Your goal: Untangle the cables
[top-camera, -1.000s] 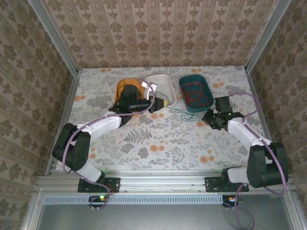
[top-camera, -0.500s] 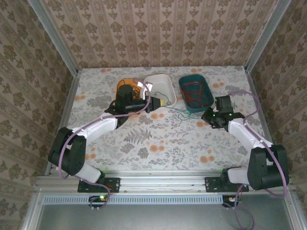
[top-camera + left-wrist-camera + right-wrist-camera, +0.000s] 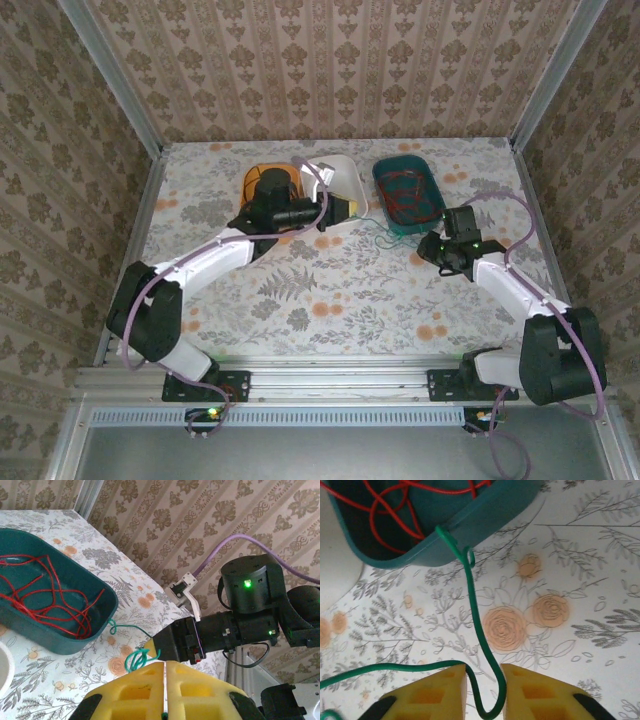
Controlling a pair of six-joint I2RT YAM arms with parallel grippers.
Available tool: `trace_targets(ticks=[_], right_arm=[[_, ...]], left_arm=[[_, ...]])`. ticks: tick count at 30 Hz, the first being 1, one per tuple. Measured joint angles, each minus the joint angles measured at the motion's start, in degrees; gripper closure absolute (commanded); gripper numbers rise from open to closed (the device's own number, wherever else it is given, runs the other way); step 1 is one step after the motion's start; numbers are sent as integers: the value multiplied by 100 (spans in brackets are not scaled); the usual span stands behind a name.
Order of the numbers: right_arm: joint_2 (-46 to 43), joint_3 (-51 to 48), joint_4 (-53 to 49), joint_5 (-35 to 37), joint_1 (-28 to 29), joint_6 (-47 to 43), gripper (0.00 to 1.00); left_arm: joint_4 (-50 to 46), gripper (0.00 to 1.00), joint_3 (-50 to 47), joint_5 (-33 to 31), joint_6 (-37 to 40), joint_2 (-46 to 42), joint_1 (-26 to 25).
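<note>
A thin green cable point(image 3: 384, 238) lies slack on the flowered table between my two grippers. My left gripper point(image 3: 338, 212) hangs at the front edge of the white bin point(image 3: 345, 172). Its yellow fingers point(image 3: 135, 690) are pressed together, with a bit of green cable pinched in the seam. The green cable's curl point(image 3: 134, 658) lies just beyond them. My right gripper point(image 3: 434, 248) stands open, and a loop of the green cable point(image 3: 476, 615) sits loose between its fingers point(image 3: 435, 692). One end hooks over the rim of the teal bin point(image 3: 485, 507), which holds the red cables point(image 3: 405, 192).
An orange bin point(image 3: 262, 178) sits behind the left wrist, left of the white bin. The teal bin point(image 3: 428, 180) is at the back right. Metal frame rails and papered walls enclose the table on three sides.
The right gripper's jaws have parted, and the green cable now lies loose between them. The left gripper has shifted slightly back and right at the white bin, and the cable has gone slack.
</note>
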Motion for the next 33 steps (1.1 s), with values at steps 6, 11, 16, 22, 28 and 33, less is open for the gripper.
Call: trace_targets(ticks=[6,11,16,22,28,33], right_arm=[[-146,-50,-70,168,76,-111,57],[-428,-50,-70,142,496,-452,55],[-538,0,-125,155,798,-699,55],[-149,361,-409,181,999,-920,55],[511,621,-627,319,1005,-962,56],[1126,879,-756,302,1005,-997,58]], left_arm=[[-328,100,90,9,238,166,-103],[-758,100,90,17,466,330,-122],[-1097,100,87,15,640,428,-125],[-1220,100,46,-20,767,431,-125],[-1226,100,-20,-68,791,431,-122],[-1228,100,-28,-92,833,431,-122]])
